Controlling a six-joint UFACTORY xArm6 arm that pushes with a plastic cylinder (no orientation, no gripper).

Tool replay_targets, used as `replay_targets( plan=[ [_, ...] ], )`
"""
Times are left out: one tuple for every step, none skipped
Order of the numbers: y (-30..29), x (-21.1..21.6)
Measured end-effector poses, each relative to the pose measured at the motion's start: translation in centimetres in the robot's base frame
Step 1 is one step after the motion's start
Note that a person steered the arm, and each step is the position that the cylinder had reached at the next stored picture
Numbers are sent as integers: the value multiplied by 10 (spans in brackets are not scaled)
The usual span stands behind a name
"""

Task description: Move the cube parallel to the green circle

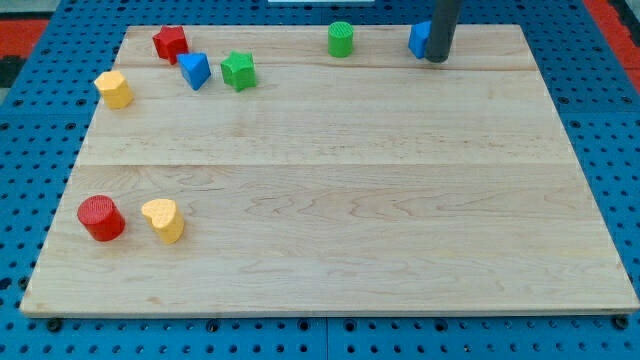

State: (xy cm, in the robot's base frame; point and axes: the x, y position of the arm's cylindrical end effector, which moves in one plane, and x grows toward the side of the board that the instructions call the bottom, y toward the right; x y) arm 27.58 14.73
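Touching the blue cube [419,39], my tip [437,60] rests at its right.
Green circle [341,39] sits left (no claw: nothing held).

A single camera looks down at a slant from the near edge of the wooden counter [330,180], facing its far edge. The whole counter fills the view from moderately close, with blue pegboard [620,150] showing around it.

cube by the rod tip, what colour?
Blue: the blue cube, touching my tip at the camera view's top right.
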Motion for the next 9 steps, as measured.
replay_targets(
  plan=[
    [-38,-13],
    [-39,-39],
    [-39,-46],
    [-35,-49],
    [-32,-35],
    [-21,-10],
    [-31,48],
    [-50,67],
    [-60,68]
  ],
)
